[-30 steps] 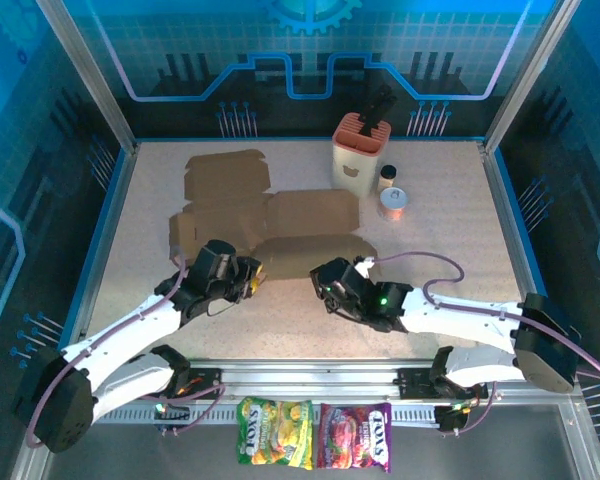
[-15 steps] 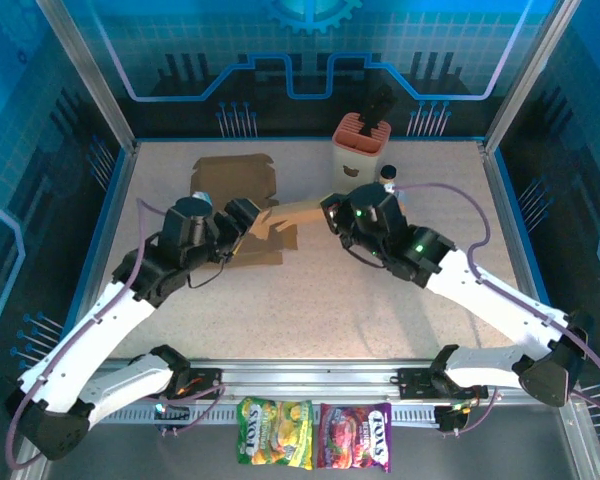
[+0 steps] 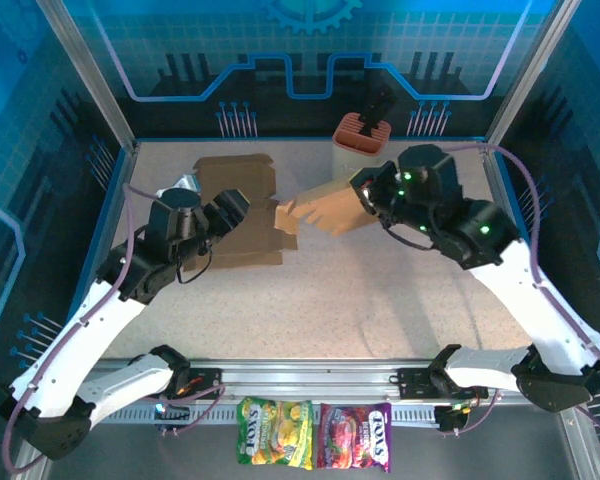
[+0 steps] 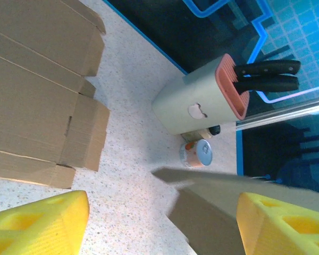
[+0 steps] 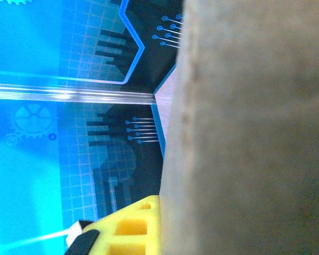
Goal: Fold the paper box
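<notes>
Top external view: the right gripper (image 3: 368, 198) was clamped on one panel of the paper box (image 3: 238, 178), holding it raised off the table (image 3: 380, 300). The left gripper (image 3: 232, 212) stood open over the flat part.

Left wrist view: its fingers (image 4: 40, 222) were apart, with the raised edge between them, ungripped. The unheld flat section could drag.

Right wrist view: cardboard lay against the finger (image 5: 130, 228). A single-edge pinch might slip or tear.
</notes>
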`<state>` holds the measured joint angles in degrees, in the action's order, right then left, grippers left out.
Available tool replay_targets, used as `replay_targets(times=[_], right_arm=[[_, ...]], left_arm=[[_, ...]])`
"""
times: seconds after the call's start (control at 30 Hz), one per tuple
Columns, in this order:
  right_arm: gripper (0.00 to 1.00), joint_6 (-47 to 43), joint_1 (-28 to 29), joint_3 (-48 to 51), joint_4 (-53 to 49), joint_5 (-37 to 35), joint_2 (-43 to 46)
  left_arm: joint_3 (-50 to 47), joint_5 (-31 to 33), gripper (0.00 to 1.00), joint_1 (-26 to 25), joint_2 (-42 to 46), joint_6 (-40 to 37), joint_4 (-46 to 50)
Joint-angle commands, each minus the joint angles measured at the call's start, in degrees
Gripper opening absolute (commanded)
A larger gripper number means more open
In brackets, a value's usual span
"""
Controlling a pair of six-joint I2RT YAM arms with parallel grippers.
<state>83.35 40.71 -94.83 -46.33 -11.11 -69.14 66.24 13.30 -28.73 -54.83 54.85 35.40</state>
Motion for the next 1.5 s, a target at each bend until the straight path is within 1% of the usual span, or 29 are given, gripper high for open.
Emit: replay_targets(times=[0.0,0.03,0.1,0.17,0.27,0.33,0.43,0.47,0.53,0.73,0.93,1.13,1.23,1.3,1.4,1.47], right_arm=[[0.00,1.3,0.0,-7.2,-14.2,0.8,1.8],[0.00,3.0,0.0,-7.6,-15.5,0.8,1.9],[0.00,5.7,-1.4,-5.1,-13.4,2.4,2.4],[0.00,7.3,-6.1,-0.9,-8.4,8.2,1.5],[0.00,9.4,-12.2,5.2,1.1,15.8,-2.4],[0.00,8.4,-14.9,6.1,4.9,18.9,-6.2],[0.00,5.5,-17.7,5.5,6.7,23.3,-11.7],[0.00,4.7,-18.3,5.6,6.8,24.0,-13.0],[0.00,3.8,-19.4,6.6,7.9,25.3,-14.6],[0.00,4.2,-20.5,10.9,11.2,27.4,-16.4],[0.00,4.8,-20.6,13.1,12.3,27.8,-16.6],[0.00,5.0,-20.8,14.2,12.3,27.7,-16.4],[0.00,5.4,-20.8,16.0,13.4,27.9,-15.9],[0.00,5.9,-21.0,17.8,15.1,28.3,-15.6],[0.00,6.1,-21.2,19.8,16.7,28.9,-15.4],[0.00,6.3,-21.4,20.8,17.7,29.1,-15.2]], left_arm=[[1.8,0.3,0.73,2.1,-1.1,-1.0,0.5],[2.0,-0.5,0.72,2.6,-1.6,-0.7,0.3],[2.3,-1.7,0.71,3.5,-2.8,-0.4,0.3],[2.6,-3.6,0.70,4.6,-4.4,0.0,0.5],[3.3,-8.4,0.69,6.1,-7.7,-0.8,0.3],[3.6,-12.0,0.68,6.1,-9.8,-3.5,-0.9],[3.3,-18.5,0.69,5.9,-13.0,-8.1,-2.5],[2.9,-20.1,0.69,5.4,-13.7,-9.8,-3.1],[1.5,-21.0,0.71,3.8,-14.7,-13.9,-4.1],[-5.2,-18.9,0.76,-1.4,-14.5,-23.2,-7.3],[-11.2,-17.0,0.78,-2.4,-15.3,-28.4,-12.0],[-10.3,-14.6,0.78,-3.2,-21.3,-31.9,-13.1],[-9.2,-11.4,0.77,-4.3,-23.6,-32.9,-13.4],[-9.1,-8.8,0.76,-4.6,-24.6,-32.7,-13.8],[-9.3,-6.3,0.69,-4.6,-25.5,-32.8,-15.3],[-9.7,-5.9,0.59,-4.7,-26.0,-33.0,-16.9]])
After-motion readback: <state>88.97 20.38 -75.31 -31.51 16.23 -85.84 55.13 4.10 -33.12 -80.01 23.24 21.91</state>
